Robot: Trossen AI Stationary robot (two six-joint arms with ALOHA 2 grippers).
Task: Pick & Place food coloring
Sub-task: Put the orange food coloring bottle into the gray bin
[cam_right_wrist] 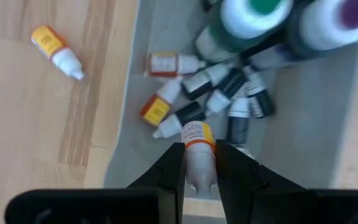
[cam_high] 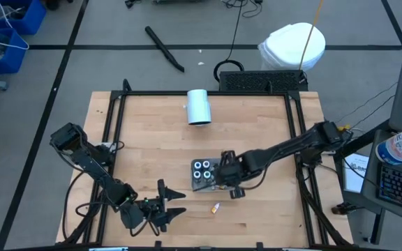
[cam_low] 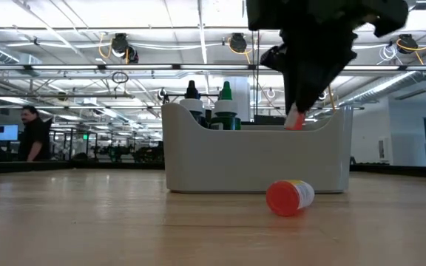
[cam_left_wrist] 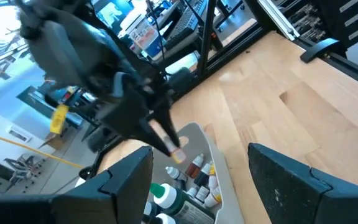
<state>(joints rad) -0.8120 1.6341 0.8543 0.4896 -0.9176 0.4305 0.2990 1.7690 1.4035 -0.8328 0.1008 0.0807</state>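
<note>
Tray mid-table, bottles inside, one stray on the wood.
The tray (cam_high: 202, 183) holds small bottles (cam_right_wrist: 210, 87); one bottle (cam_high: 216, 207) lies just beside it; a cylinder (cam_high: 199, 107) rests well behind.

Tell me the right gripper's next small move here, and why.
Probably open and drop the bottle. The right gripper holds a small orange-labelled bottle directly above the grey tray, where other food coloring bottles already lie. One bottle remains on the table.

Tray (cam_right_wrist: 328, 124): grey. Loose bottle (cam_right_wrist: 56, 51): yellow-orange, white cap. Held bottle (cam_right_wrist: 199, 155): pale, orange-banded yellow label. Table (cam_high: 257, 118): light wood.
</note>
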